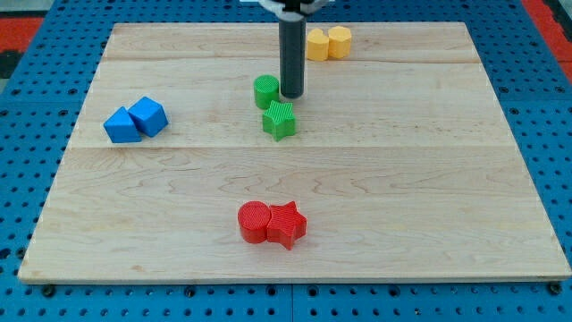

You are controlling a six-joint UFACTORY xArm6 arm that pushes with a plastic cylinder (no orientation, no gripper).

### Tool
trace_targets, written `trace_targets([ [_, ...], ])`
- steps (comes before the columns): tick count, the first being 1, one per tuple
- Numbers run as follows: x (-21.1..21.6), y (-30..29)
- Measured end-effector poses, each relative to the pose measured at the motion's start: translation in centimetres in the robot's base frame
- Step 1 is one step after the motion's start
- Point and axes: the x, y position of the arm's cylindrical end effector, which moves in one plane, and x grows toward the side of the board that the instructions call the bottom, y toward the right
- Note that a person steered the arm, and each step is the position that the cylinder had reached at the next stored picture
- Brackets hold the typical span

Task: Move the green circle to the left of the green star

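Green circle (265, 91) just left of my tip (292, 95), above green star (279, 120); no claw here.

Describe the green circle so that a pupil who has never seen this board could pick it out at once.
Start at the wooden board and find the dark rod; my tip sits just to the view's right of the green circle. The green star lies right below it. Only the circle is green with a round, flat top; the star has points.
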Motion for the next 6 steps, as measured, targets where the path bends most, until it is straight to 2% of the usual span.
trace_targets([
  [1,-1.9,-1.5],
  [2,2.1,-5.8],
  [3,3.9,-6.8],
  [4,1.0,-8.0],
  [6,0.2,-18.4],
])
